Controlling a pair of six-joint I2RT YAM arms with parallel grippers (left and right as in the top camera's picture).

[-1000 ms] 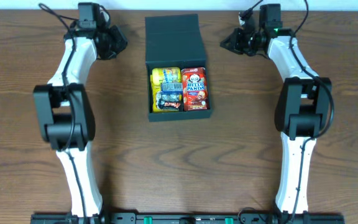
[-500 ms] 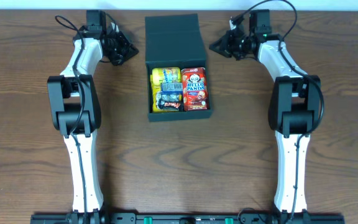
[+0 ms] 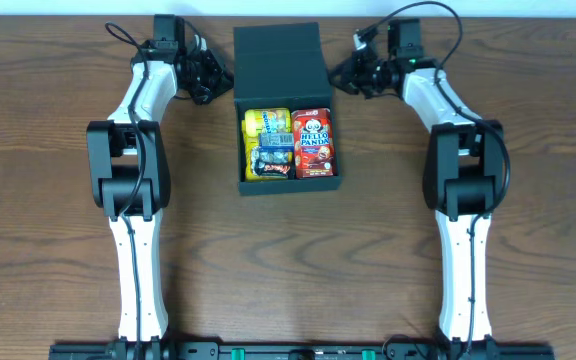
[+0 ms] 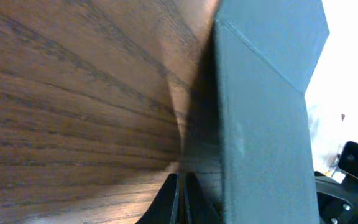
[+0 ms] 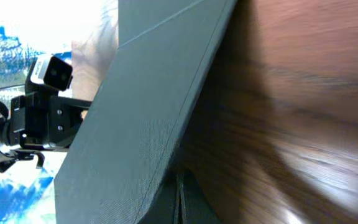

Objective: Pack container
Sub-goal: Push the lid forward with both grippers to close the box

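Observation:
The dark teal-black container [image 3: 240, 140] stands open at the table's back centre, its flap lid [image 3: 278, 62] standing upright behind it. Inside are a yellow snack pack [image 3: 266, 122], a small dark pack [image 3: 274, 160] and a red Hello Panda carton [image 3: 313, 143]. My left gripper [image 3: 220, 82] is shut and empty, its tips at the lid's left edge; the lid's side fills the left wrist view [image 4: 260, 124]. My right gripper [image 3: 340, 76] is shut and empty at the lid's right edge; the lid shows in the right wrist view [image 5: 135, 118].
The wooden table [image 3: 368, 260] stretches around the box. Both arm bases [image 3: 128, 190] [image 3: 465, 180] stand left and right of the box. The table's back edge lies just behind the lid.
Both grippers have swung inward toward the lid, the left moving right and the right moving left, until they reach its side edges. The box and its contents have not moved.

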